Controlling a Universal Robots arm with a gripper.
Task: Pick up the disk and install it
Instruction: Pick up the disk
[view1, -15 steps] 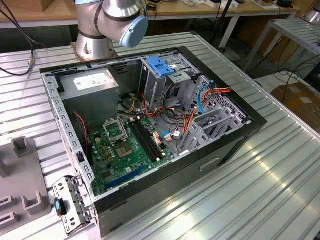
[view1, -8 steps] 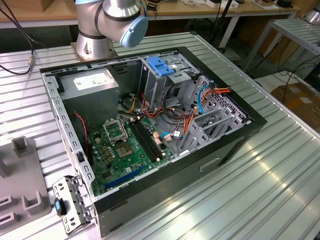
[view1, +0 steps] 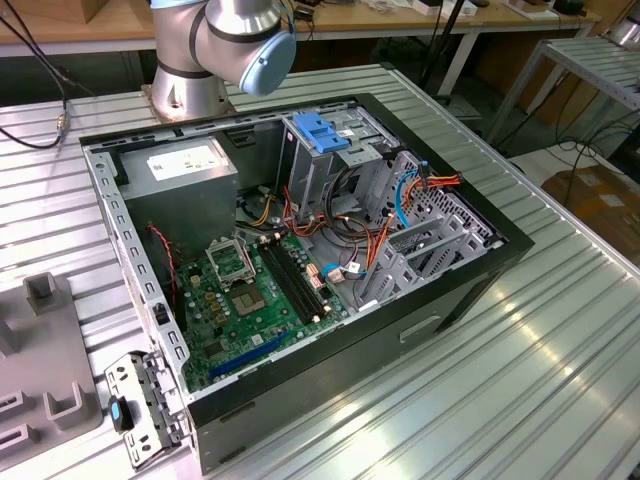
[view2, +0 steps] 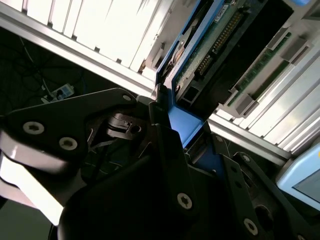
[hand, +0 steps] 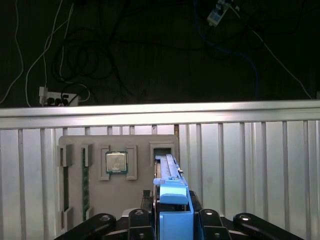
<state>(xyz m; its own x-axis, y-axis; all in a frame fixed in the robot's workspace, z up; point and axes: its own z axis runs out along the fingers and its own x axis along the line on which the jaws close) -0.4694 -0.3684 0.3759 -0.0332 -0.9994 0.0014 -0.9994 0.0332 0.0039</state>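
gripper (hand: 173, 220): clamped on the disk's blue side rails in both wrist views; dark fingers (view2: 167, 150) pressed against either side.
disk (hand: 168, 172): held on edge between the fingers, green circuit board (view2: 210, 45) exposed; far end at the open slot of the gray tray; seated or lifted cannot be told.
gray tray (hand: 140, 200): flat on the ribbed metal table (hand: 250, 170); processor chip (hand: 116, 162) in the pocket just beside that slot.
computer case (view1: 420, 330): open on the table, motherboard (view1: 250, 290) facing up.
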